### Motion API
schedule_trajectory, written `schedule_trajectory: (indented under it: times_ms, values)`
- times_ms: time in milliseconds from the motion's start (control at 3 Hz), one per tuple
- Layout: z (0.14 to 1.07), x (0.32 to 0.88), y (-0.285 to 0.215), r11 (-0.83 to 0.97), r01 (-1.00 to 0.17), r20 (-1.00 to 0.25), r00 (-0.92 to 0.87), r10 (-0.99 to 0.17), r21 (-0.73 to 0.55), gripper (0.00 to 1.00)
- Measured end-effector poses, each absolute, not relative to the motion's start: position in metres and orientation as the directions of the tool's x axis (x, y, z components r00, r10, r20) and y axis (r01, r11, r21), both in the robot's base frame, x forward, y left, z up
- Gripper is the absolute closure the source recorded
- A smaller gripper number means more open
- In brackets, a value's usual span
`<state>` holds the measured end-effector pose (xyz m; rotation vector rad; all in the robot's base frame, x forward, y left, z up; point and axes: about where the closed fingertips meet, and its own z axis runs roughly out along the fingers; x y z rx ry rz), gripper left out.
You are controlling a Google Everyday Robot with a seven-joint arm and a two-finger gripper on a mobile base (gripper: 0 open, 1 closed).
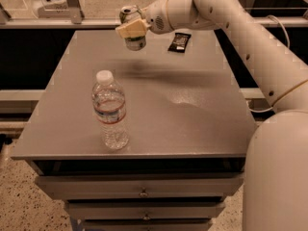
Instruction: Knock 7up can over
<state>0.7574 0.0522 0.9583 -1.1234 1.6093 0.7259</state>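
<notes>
Contact is what matters here: the gripper [130, 29] hangs over the far end of the table [202, 124], and its tan fingers [126, 30] look wrapped around the 7up can [136, 43], closed on its middle. So the can sits right inside the gripper rather than off to a side. Its long axis is close to upright, the silver top leaning slightly to my left. Its base hangs well above the tabletop. The water bottle [110, 110] stands well nearer to me than the gripper, and a dark packet [179, 42] lies just to the gripper's right. My judgement: tipping needs a wrist roll or a release at a lean.
</notes>
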Motion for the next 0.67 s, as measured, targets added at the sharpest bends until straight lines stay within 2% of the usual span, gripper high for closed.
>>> schedule_trajectory:
  times_ms: [333,667]
  values:
    - [0.971,0.727,0.034,0.28,-0.955,-0.915,-0.024,-0.402,-0.098,1.0]
    - [0.973,0.692,0.02,0.131,-0.982,-0.827,0.042,-0.561,-0.139,1.0]
